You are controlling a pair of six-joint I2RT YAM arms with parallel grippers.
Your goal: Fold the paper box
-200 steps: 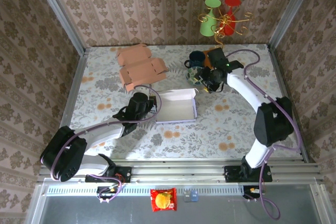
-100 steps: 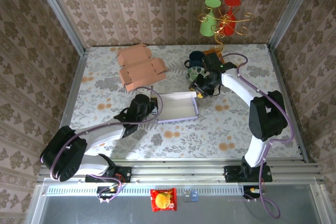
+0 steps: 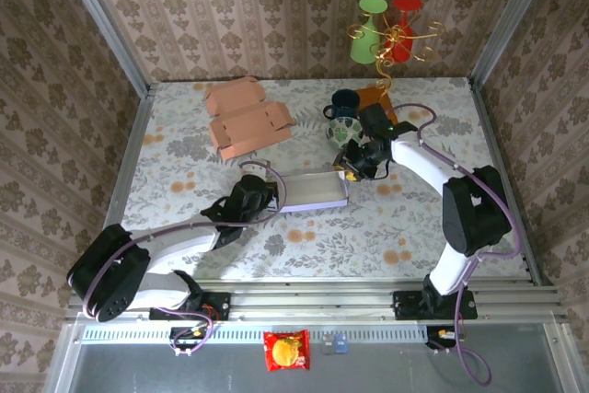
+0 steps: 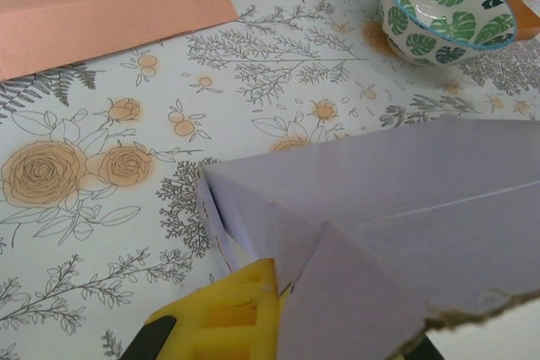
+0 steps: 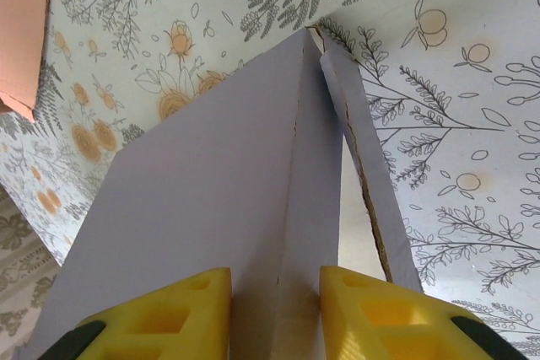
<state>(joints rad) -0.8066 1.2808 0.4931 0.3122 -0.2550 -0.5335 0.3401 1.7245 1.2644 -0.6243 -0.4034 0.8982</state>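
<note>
The worktop (image 3: 184,167) has open room along its near edge and left side. The paper box (image 3: 313,190) lies mid-worktop, half closed. The left end effector (image 3: 267,195) is clenched on its left corner, and the right end effector (image 5: 274,280) grasps its right wall. Opposed pulling could tear the ragged wall or spring a crease. The leaf-patterned bowl (image 3: 343,132) sits just behind the right end effector, and a backward swing would likely knock it.
</note>
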